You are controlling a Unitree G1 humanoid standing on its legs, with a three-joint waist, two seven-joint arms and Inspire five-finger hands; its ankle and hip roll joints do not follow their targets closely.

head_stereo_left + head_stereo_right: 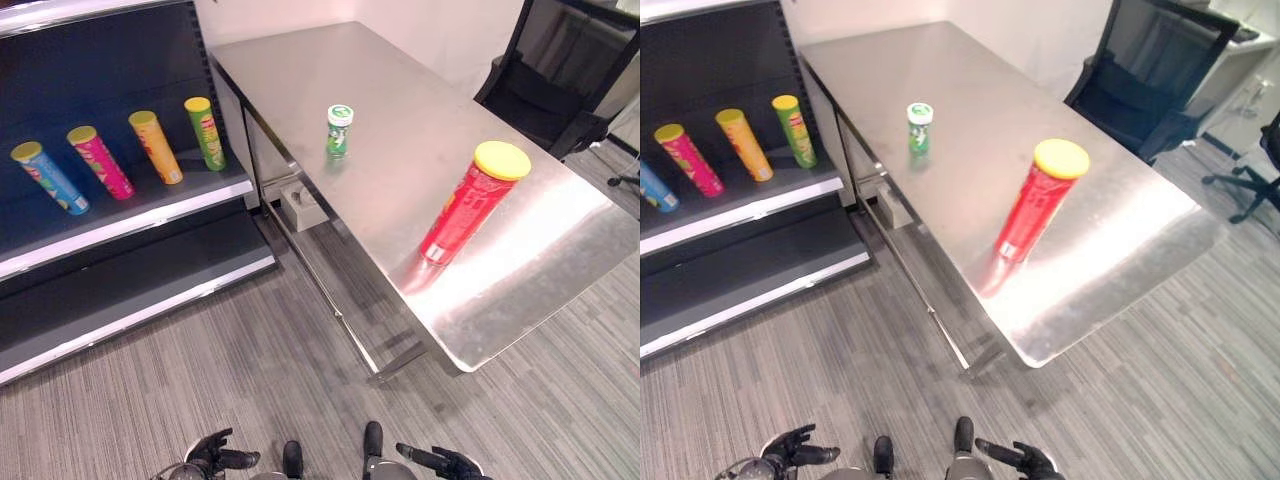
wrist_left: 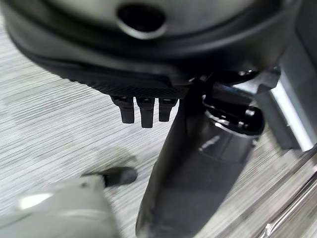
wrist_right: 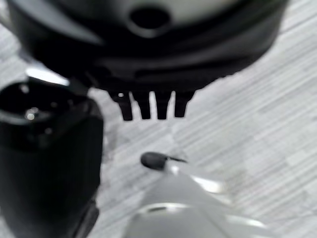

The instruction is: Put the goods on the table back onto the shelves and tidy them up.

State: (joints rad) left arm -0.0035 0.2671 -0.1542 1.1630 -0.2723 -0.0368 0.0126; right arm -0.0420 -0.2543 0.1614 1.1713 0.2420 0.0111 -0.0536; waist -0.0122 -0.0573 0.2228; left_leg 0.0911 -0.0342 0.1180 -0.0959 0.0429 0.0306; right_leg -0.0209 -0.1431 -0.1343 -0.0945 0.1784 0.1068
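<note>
A tall red can (image 1: 468,205) with a yellow lid stands on the steel table (image 1: 420,90), near its right front end. Farther back, close to the table's left edge, is a small green can (image 1: 339,130) with a white lid. On the dark shelf (image 1: 130,215) at the left, several cans stand in a row: blue (image 1: 50,178), pink (image 1: 100,162), orange (image 1: 156,147) and green (image 1: 206,132). My left hand (image 1: 218,455) and right hand (image 1: 447,463) hang low over the carpet, far from the table. Both are open with relaxed fingers (image 2: 141,110) and hold nothing.
A lower shelf board (image 1: 130,290) runs under the row of cans. A small grey box (image 1: 300,207) sits on the floor beneath the table. A black office chair (image 1: 545,95) stands behind the table's right side. Grey carpet lies between me, the shelf and the table.
</note>
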